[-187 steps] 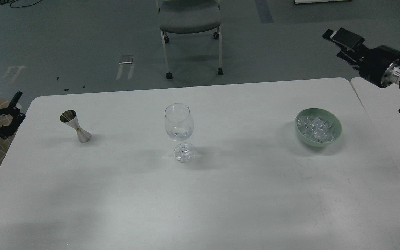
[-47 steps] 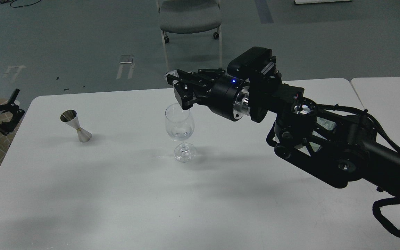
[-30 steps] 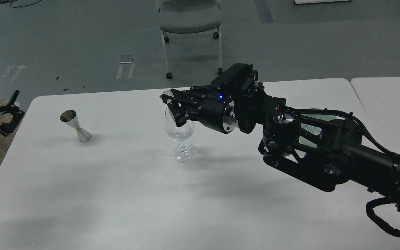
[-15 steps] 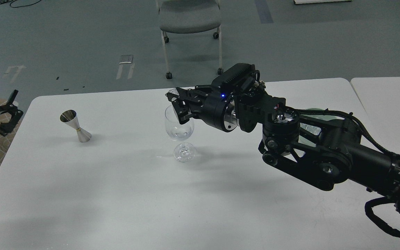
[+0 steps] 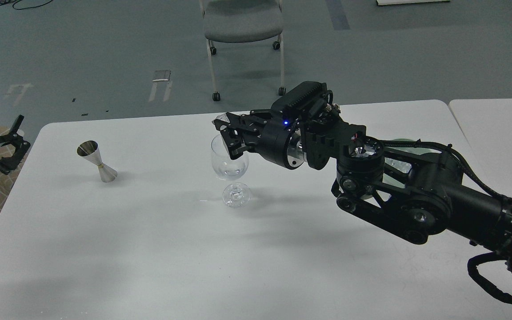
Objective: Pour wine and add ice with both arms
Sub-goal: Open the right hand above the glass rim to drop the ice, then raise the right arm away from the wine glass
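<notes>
A clear stemmed wine glass [image 5: 229, 155] stands mid-table with nothing in its bowl. My right arm reaches in from the right. Its gripper [image 5: 223, 131] hangs at the glass's rim, on the rim's right side, and is shut on a small clear ice cube [image 5: 220, 120] at its tip. My left gripper [image 5: 10, 144] is open and empty at the table's far left edge. The pale green bowl [image 5: 399, 141] of ice [image 5: 394, 166] is mostly hidden behind my right arm.
A steel jigger [image 5: 97, 162] stands at the left of the white table [image 5: 149, 249]. A second white table [image 5: 496, 129] adjoins on the right. A grey wheeled chair [image 5: 242, 26] stands on the floor beyond the far edge.
My right arm swung in from the far right to the glass, carrying an ice cube. It dipped toward the rim, then drew slightly back right. In the last half second almost nothing moved.
</notes>
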Tool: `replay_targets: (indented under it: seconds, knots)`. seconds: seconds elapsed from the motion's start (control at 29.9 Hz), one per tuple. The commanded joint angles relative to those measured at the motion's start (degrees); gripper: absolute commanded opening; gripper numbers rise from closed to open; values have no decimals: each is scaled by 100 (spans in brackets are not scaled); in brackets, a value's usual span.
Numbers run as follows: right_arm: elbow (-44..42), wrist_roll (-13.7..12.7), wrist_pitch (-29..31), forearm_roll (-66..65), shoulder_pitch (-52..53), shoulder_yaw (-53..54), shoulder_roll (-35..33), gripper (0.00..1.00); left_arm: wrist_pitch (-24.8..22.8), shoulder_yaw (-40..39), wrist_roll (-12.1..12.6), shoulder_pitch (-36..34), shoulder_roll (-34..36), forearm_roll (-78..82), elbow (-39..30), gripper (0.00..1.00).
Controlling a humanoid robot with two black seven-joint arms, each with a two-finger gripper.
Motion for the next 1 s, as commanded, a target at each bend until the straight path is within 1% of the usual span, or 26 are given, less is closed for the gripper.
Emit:
replay_targets:
  seconds: [0.0, 0.33, 0.64, 0.74, 0.77, 0.8, 0.97]
  knots:
    - [39, 0, 0, 13, 12, 26, 18, 29, 6, 23, 1, -15, -1, 4, 0, 98]
    - [31, 0, 9, 13, 73, 0, 9, 29, -12, 6, 1, -24, 8, 4, 0, 98]
    - [118, 0, 9, 5, 82, 26, 0, 31, 15, 32, 1, -24, -1, 4, 0, 98]
    - [145, -9, -87, 5, 82, 192, 18, 50, 24, 32, 1, -33, 8, 4, 0, 98]
    - [145, 0, -105, 13, 82, 437, 35, 71, 24, 41, 10, -33, 8, 4, 0, 98]
    - [154, 0, -123, 48, 47, 761, 44, 100, 41, 50, 10, -42, 25, 13, 0, 98]
    - [250, 9, -149, 75, 38, 1623, 272, 100, 76, 59, 10, -59, 25, 13, 0, 98]
